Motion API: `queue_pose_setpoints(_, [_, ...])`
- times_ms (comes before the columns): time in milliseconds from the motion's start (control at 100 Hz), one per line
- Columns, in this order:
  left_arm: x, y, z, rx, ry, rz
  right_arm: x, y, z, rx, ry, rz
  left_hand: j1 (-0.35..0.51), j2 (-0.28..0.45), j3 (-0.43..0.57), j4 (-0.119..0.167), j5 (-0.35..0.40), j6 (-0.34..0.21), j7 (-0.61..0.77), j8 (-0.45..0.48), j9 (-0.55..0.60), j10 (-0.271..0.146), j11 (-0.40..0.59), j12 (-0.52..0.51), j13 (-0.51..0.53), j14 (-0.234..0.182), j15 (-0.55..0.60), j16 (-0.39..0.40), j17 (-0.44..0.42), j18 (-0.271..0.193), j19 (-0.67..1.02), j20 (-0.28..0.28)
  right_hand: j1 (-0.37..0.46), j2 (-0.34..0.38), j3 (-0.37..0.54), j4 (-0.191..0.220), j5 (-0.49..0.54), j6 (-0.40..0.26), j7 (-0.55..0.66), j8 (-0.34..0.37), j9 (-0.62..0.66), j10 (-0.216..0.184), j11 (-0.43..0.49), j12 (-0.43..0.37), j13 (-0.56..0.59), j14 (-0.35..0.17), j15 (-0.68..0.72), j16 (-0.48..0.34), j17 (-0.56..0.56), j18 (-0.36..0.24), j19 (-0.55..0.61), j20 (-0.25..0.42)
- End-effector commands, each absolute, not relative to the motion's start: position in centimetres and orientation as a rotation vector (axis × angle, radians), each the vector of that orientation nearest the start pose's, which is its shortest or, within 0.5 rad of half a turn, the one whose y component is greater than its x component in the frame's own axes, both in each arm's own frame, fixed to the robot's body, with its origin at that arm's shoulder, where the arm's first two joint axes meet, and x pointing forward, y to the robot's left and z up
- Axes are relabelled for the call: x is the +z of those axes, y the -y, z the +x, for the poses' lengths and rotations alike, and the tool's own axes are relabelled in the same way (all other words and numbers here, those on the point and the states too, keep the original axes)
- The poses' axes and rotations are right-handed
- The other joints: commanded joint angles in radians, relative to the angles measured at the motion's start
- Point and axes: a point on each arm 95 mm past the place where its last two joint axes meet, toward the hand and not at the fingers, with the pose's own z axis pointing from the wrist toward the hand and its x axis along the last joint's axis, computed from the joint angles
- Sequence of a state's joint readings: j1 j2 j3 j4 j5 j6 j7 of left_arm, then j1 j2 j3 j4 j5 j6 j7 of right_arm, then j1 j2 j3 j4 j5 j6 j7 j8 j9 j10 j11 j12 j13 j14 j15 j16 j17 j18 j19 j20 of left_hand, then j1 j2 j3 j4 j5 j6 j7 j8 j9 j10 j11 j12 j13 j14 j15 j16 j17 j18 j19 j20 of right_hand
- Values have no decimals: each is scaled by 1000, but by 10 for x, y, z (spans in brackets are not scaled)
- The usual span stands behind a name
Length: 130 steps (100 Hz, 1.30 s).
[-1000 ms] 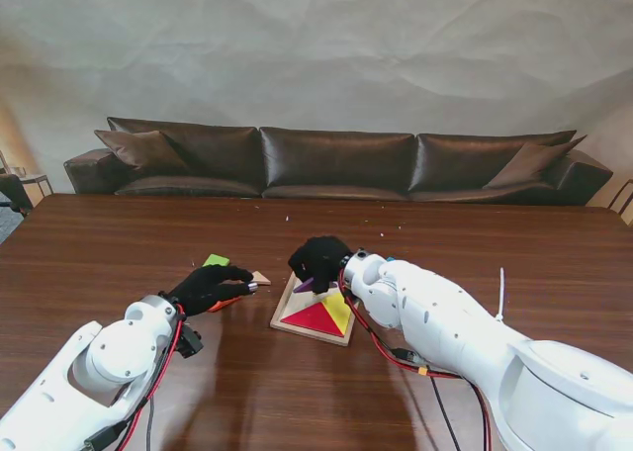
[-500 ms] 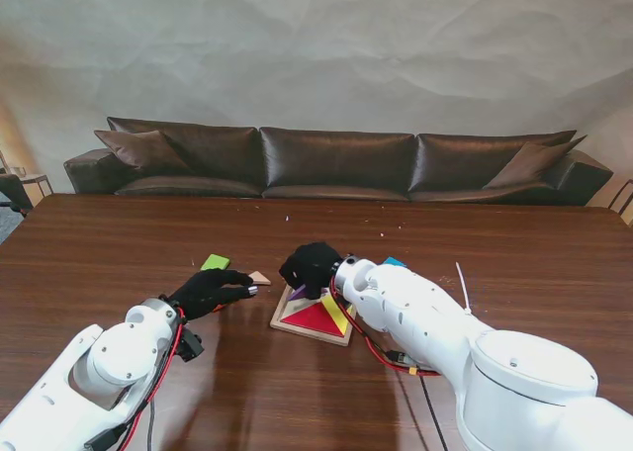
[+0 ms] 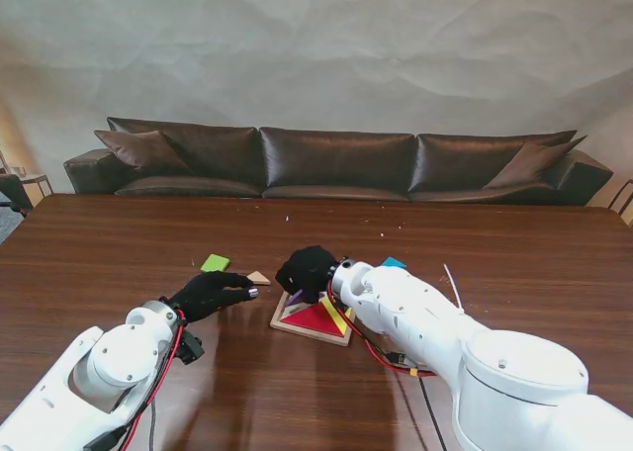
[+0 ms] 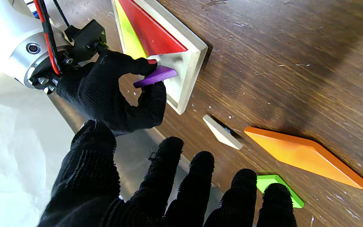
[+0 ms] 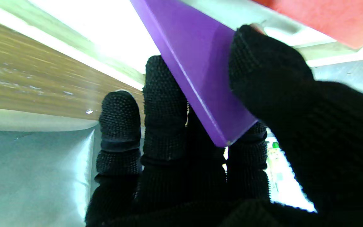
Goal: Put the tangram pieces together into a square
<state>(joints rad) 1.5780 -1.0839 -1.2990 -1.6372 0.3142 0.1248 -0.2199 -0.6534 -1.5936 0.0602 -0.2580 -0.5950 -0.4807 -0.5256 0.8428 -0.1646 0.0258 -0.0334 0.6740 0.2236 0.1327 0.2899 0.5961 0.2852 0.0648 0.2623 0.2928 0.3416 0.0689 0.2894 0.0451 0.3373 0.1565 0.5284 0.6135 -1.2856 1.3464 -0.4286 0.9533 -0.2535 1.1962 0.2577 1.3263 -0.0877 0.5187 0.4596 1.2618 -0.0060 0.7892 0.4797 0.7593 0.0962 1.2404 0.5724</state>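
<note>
A pale square tray (image 3: 284, 316) (image 4: 190, 67) holds a red triangle (image 3: 315, 319) (image 4: 151, 31) and a yellow triangle (image 3: 338, 314) (image 4: 130, 37). My right hand (image 3: 307, 270) (image 4: 112, 91) is over the tray's far left corner, shut on a purple piece (image 4: 156, 76) (image 5: 197, 63) that it holds tilted just above the tray floor. My left hand (image 3: 206, 294) (image 4: 156, 189) hovers left of the tray, fingers spread, holding nothing. Loose on the table near it lie an orange parallelogram (image 4: 304, 155), a green piece (image 3: 215, 263) (image 4: 279, 186) and a small pale piece (image 3: 259, 278) (image 4: 222, 132).
A blue piece (image 3: 394, 263) lies on the table right of the tray, behind my right forearm. A brown sofa (image 3: 336, 164) stands beyond the table's far edge. A white cable end (image 3: 450, 278) sticks up by my right arm.
My right hand has carried the purple piece to the left and slightly down, over the tray's far left corner. The left hand has barely moved.
</note>
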Motion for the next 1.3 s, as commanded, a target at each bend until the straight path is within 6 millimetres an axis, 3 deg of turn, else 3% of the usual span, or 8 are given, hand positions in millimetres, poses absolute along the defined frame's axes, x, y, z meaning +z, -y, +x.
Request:
queue_pose_setpoints(0, [-326, -20, 401, -1681, -1253, -2038, -375, -174, 527, 1727, -2024, 696, 13, 28, -26, 20, 0, -9, -3, 2, 13, -2, 3, 5, 2, -1, 3, 5, 2, -17, 2, 7, 45, -14, 94, 11, -22, -40, -26, 11, -20, -14, -10, 11, 18, -43, -5, -4, 104, -7, -12, -12])
queue_pose_setpoints(390, [-328, -21, 402, -1679, -1268, -2036, -373, -174, 529, 1688, -1994, 650, 9, 29, -28, 20, 1, -8, -2, 3, 15, 0, 4, 5, 2, -2, 3, 5, 3, -18, 3, 7, -9, -4, 111, 14, -148, 94, -293, 138, -229, 30, 63, -57, -22, -18, -158, 31, 14, 22, -41, -55])
queue_pose_setpoints(550, [-329, -21, 402, -1676, -1269, -2039, -372, -175, 531, 1674, -1981, 641, 12, 30, -26, 20, 3, -7, -2, 3, 15, 2, 4, 5, 4, -1, 4, 6, 3, -16, 3, 7, -62, 49, 126, 84, -247, 148, -319, 102, -324, 60, 99, -87, -62, -4, -237, 50, -44, 37, -60, -81])
queue_pose_setpoints(660, [-329, -21, 402, -1676, -1270, -2040, -370, -176, 532, 1669, -1975, 635, 12, 30, -27, 20, 5, -5, -1, 3, 16, 4, 4, 5, 4, -1, 4, 6, 3, -17, 3, 7, -106, 94, 128, 209, -294, 176, -330, 88, -376, 78, 115, -102, -91, -7, -269, 40, -75, 37, -67, -103])
queue_pose_setpoints(790, [-330, -21, 401, -1674, -1270, -2042, -368, -176, 533, 1671, -1959, 651, 11, 32, -27, 20, 6, -4, -1, 3, 17, 3, 4, 5, 3, -2, 3, 5, 3, -18, 2, 6, -139, 121, 120, 223, -340, 193, -344, 82, -428, 96, 119, -104, -129, 9, -286, 28, -108, 45, -76, -112])
queue_pose_setpoints(1060, [-329, -24, 399, -1665, -1272, -2036, -358, -173, 528, 1688, -1915, 717, 11, 32, -27, 20, 6, -5, -1, 3, 18, 4, 4, 5, 6, -2, 4, 6, 4, -16, 3, 7, -187, 439, 88, 262, -269, 49, -339, 82, -467, 97, 275, 10, -151, 38, -122, 83, -145, 99, -19, -70])
queue_pose_setpoints(1160, [-328, -24, 399, -1661, -1279, -2031, -355, -167, 520, 1680, -1924, 743, 12, 33, -27, 20, 5, -6, -2, 3, 19, 2, 4, 5, 6, -1, 4, 6, 4, -17, 3, 7, -179, 470, 83, 110, -222, -32, -300, -66, -431, 69, 355, 160, -113, 2, 21, 144, -113, 95, 30, -23])
queue_pose_setpoints(1290, [-326, -25, 398, -1659, -1288, -2023, -354, -159, 510, 1684, -1931, 775, 11, 33, -28, 20, 7, -6, -1, 3, 19, 1, 4, 5, 6, -2, 5, 6, 4, -17, 3, 7, -140, 484, 79, 71, -172, -82, -282, -109, -380, 33, 434, 299, -57, -33, 160, 204, -77, 96, 76, 19])
